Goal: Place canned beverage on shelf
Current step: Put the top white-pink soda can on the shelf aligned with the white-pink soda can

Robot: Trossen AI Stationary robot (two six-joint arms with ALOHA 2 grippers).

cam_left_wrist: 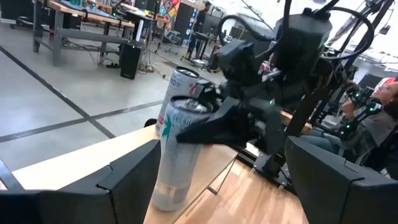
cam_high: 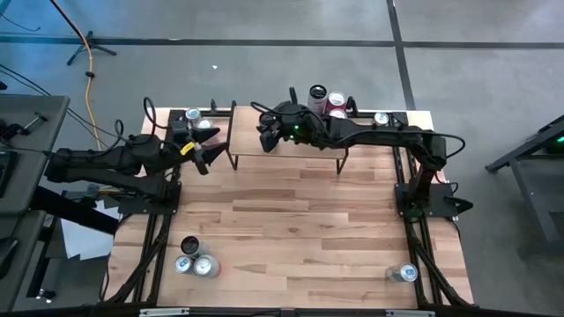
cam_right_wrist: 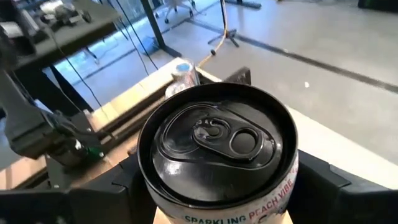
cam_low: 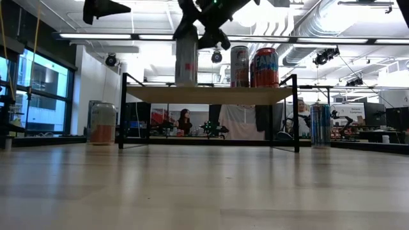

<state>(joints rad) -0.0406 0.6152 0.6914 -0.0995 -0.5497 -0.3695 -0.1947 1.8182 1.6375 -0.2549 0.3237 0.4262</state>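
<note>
1. Putting-down step: right pincer [cam_high: 264,134] gripping the peach sparkling can [cam_low: 186,56], standing upright on the left end of the shelf [cam_low: 211,94], left of three other cans [cam_low: 254,66].
2. Left pincer [cam_high: 208,157] waiting wide open, empty, just left of the shelf.
3. Next, probably: let go, lift straight up without tipping it.
</note>
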